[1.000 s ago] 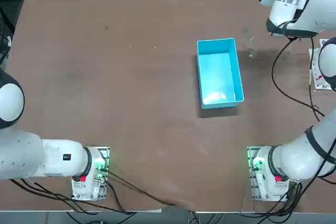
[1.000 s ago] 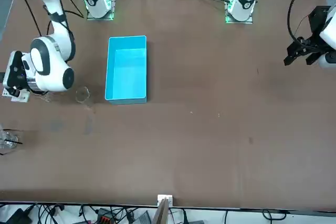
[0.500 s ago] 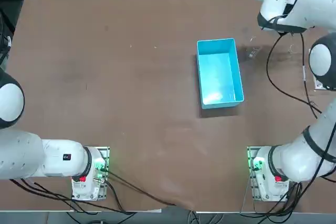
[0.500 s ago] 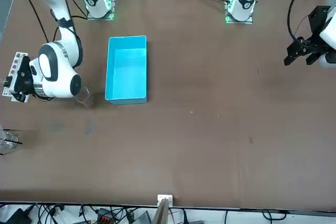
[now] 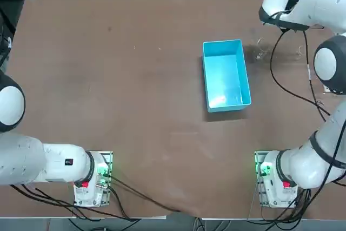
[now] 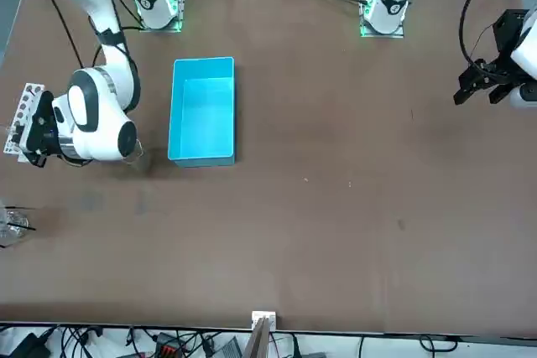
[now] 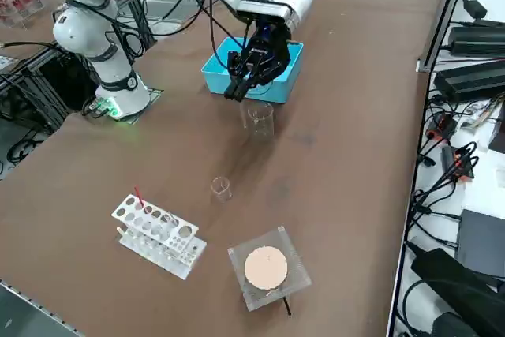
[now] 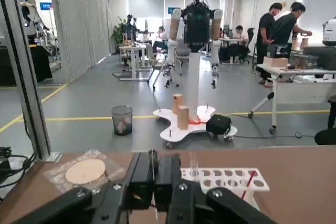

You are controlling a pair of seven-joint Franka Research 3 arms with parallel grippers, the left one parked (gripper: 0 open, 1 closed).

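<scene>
Though near claw [image 7: 235,92], beaker [image 7: 259,119] lower, apart.

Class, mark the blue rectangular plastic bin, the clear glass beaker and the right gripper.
Blue rectangular plastic bin [image 5: 224,74]: top view, floor.
Clear glass beaker [image 7: 259,119]: right side view, side wall.
Right gripper [image 7: 241,95]: right side view, between fingertips, near beaker.

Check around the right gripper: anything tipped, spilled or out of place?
Nothing stands out. The right gripper, fingers shut, hangs level near the upright clear beaker beside the blue bin. The small beaker, tube rack and dish sit flat, with no spill.
</scene>
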